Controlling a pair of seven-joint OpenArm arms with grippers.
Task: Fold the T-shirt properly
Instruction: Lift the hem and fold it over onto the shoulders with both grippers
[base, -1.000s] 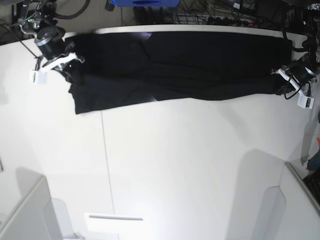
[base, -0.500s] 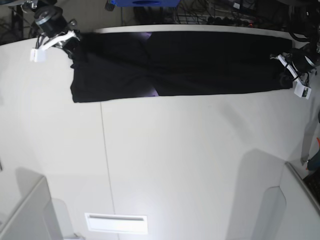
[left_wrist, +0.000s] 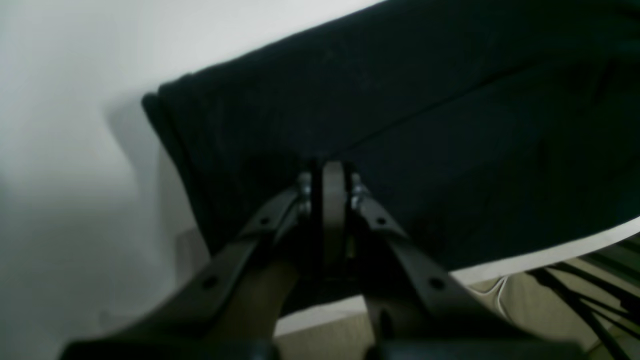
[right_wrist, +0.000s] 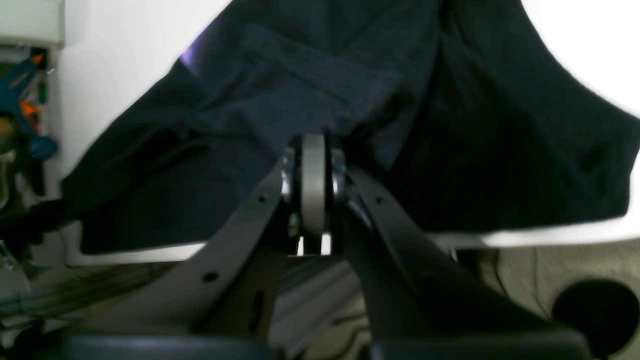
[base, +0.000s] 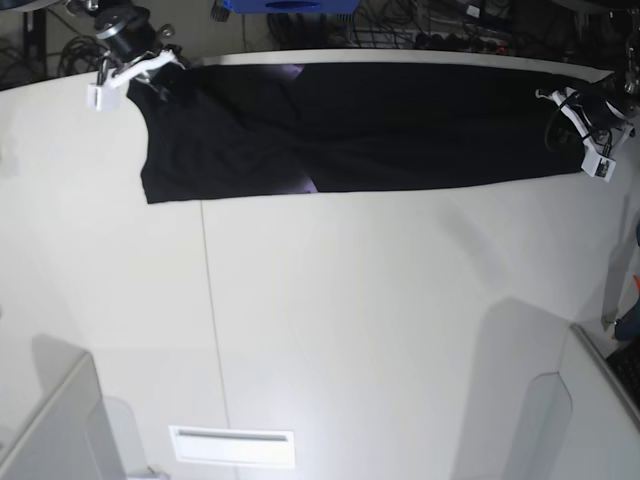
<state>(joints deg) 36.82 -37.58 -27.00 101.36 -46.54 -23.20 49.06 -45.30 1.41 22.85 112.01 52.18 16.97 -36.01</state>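
Overhead, the T-shirt (base: 350, 125) lay stretched in a long black band along the far edge of the white table (base: 380, 320), a purple patch showing at its near hem. My left end effector (base: 572, 108) gripped one end, my right end effector (base: 150, 70) the other. From my left wrist, the jaws stood pinched together on black cloth. From my right wrist, the jaws likewise clamped a bunched fold.

The right end effector (right_wrist: 313, 150) pinches a fold of the black cloth T-shirt (right_wrist: 500, 150) over the white table (right_wrist: 125, 55).
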